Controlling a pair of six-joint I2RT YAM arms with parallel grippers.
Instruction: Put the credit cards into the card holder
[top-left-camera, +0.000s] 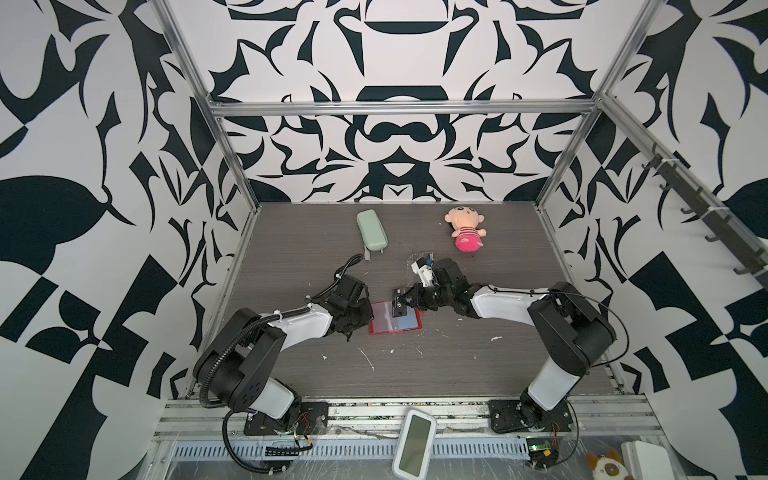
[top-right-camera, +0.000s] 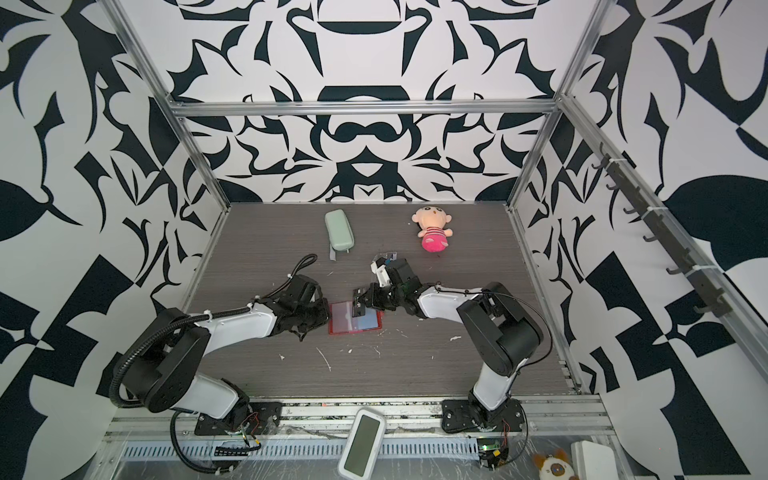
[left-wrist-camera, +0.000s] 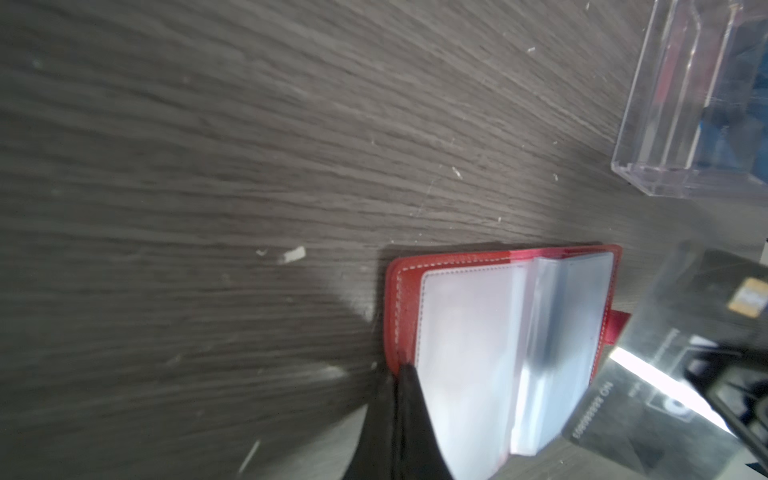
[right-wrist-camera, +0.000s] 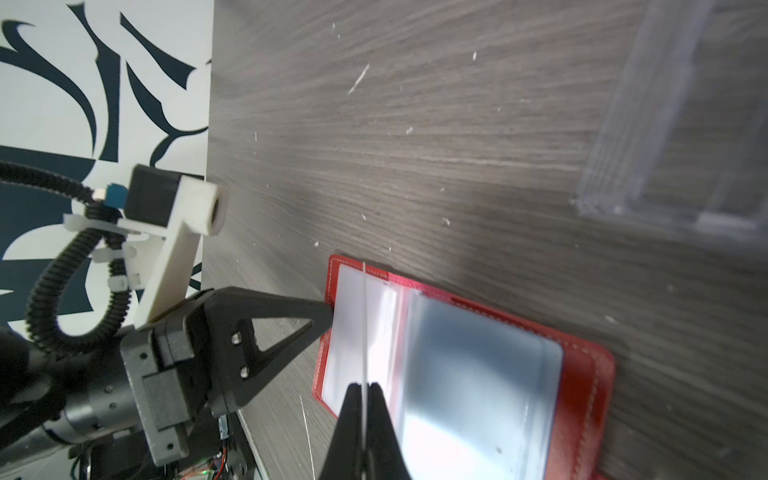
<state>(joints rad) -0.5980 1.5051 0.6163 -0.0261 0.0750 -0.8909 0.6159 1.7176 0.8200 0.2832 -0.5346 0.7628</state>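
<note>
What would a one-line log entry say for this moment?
left tool shut, pressing card holder edge | right tool shut on black card, edgewise above open holder | blue card inside holder | next: slot black card

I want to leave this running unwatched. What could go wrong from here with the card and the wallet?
The black card, pinched edge-on in the shut right gripper, hangs over loose, bowed clear sleeves; it may miss a sleeve mouth and slip between pages. The shut left gripper touches only the card holder at its edge, so a push from the card might slide the holder.
</note>
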